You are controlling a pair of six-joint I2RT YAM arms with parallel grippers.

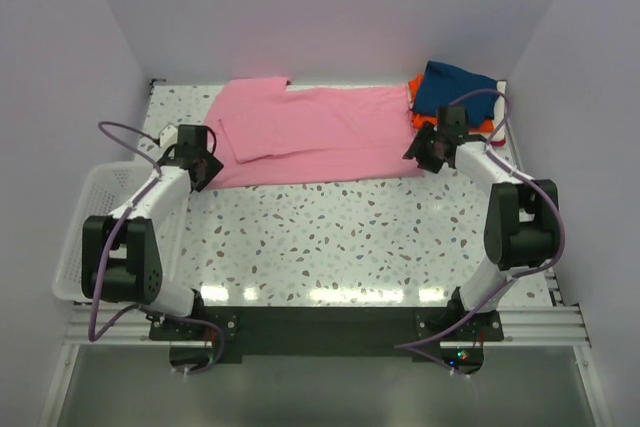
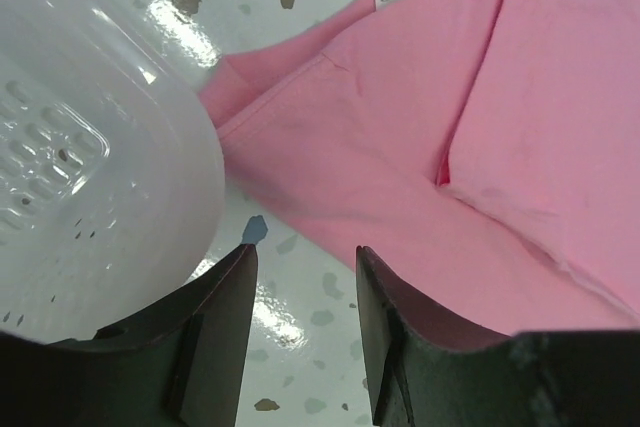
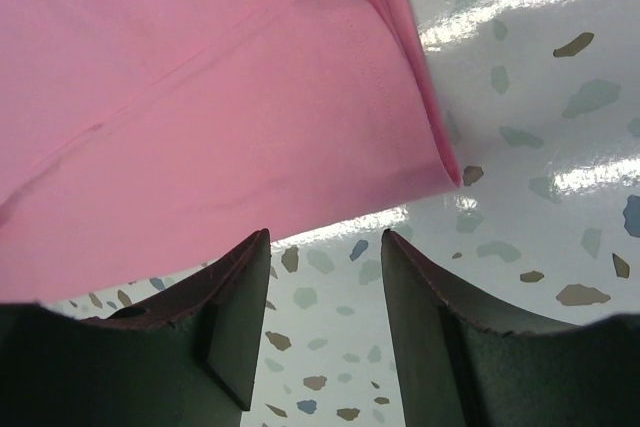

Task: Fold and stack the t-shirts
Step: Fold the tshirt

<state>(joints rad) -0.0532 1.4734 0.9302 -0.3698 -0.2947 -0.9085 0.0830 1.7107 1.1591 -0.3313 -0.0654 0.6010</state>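
Pink t-shirt, long axis left-right, left pincer parted and empty, right pincer likewise

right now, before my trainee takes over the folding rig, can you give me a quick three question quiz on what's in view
1. True or false: the left gripper is clamped on the pink t-shirt.
2. Which colour lies on top of the folded pile at the far right corner? A white, B navy blue, C green.
3. Name the container at the left edge of the table.

Key
1. False: its fingers stand apart with only table between them, just short of the shirt's edge.
2. B, the navy blue t-shirt, with orange showing under it.
3. The white basket.
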